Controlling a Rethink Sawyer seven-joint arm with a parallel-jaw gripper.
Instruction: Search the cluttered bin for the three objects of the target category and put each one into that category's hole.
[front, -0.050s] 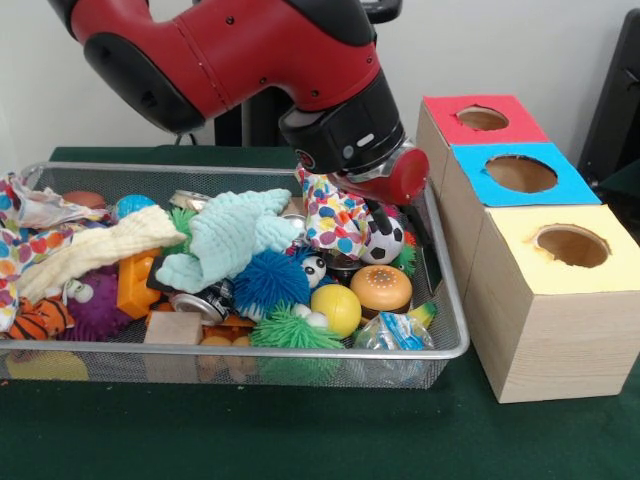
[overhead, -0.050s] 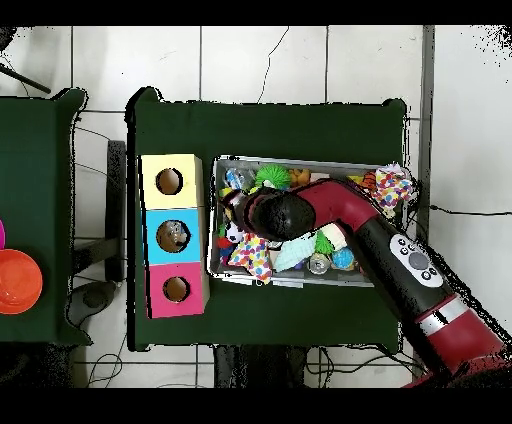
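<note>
Three wooden boxes stood in a row just right of the wire bin (front, -0.050s: 452, 330) in my front view: the red-topped box (front, -0.050s: 480, 118) farthest back, the blue-topped box (front, -0.050s: 517, 174) in the middle and the yellow-topped box (front, -0.050s: 568, 245) nearest, each with a round hole in its top. I had the red and black arm (front, -0.050s: 230, 50) reaching down over the right end of the bin, with the hand (front, -0.050s: 372, 208) low among the clutter beside a polka-dot cloth (front, -0.050s: 335, 222); its fingers were wide apart and held nothing. Right below it lay a small soccer ball (front, -0.050s: 383, 243), with a toy hamburger with a dotted bun (front, -0.050s: 381, 287) and a yellow ball (front, -0.050s: 337, 308) nearer the front. A pale mint cloth (front, -0.050s: 235, 235) and a blue spiky ball (front, -0.050s: 270, 279) filled the middle, a cream cloth (front, -0.050s: 95, 250) the left. Everything rested on the green table (front, -0.050s: 300, 440).
</note>
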